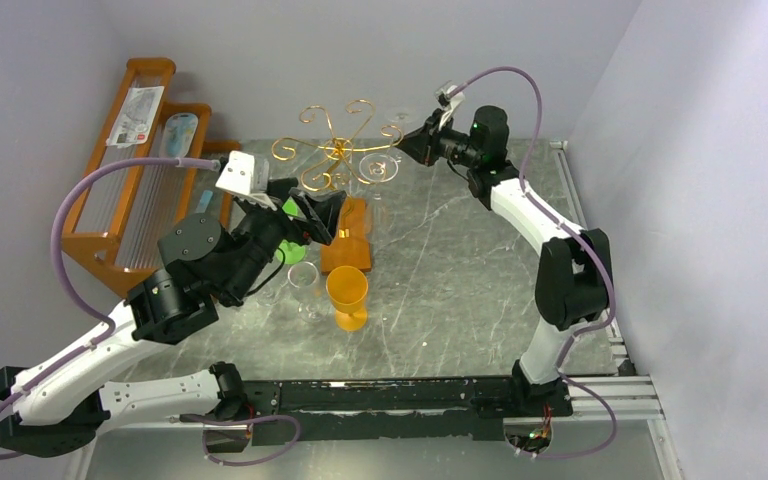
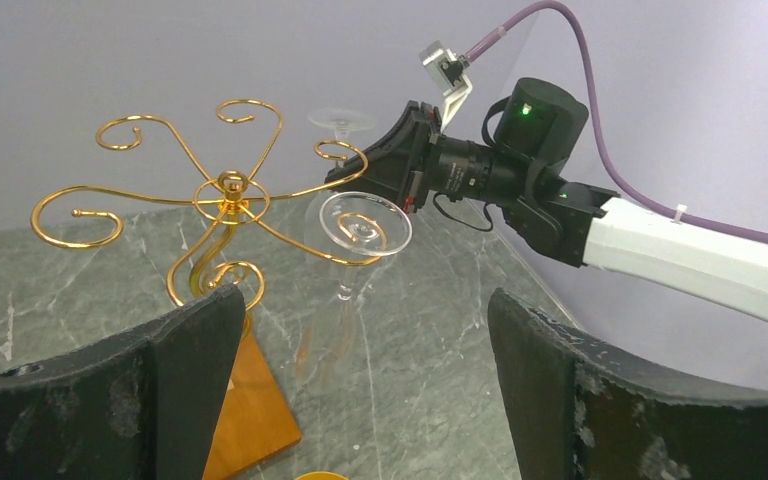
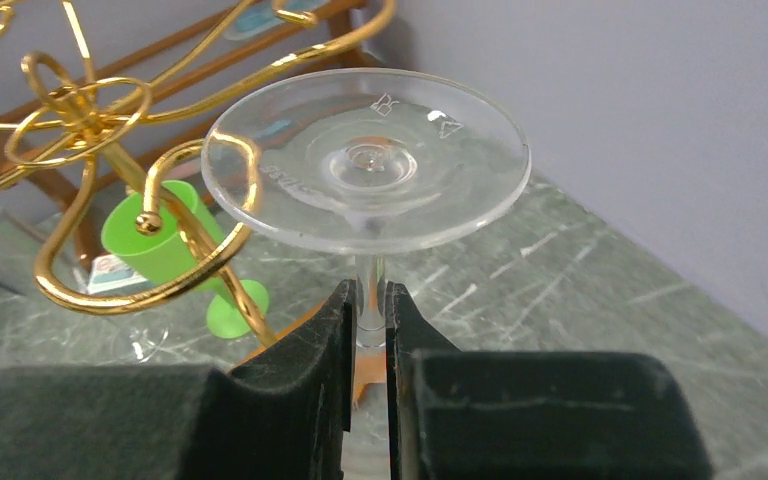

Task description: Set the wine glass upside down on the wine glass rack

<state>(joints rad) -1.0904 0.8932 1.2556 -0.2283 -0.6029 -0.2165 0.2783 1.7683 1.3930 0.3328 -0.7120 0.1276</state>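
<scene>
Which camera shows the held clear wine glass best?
Right wrist: the clear wine glass, foot up, fills the frame, stem pinched in the right pincer. Left wrist shows it smaller; top view only faintly.

The left arm and right arm share white link shells and black joint housings, each trailed by a looping purple cable and tipped with a small pale wrist camera and thick, scuffed black fingers; what look like tiny green lights dot the right arm's joints.
</scene>
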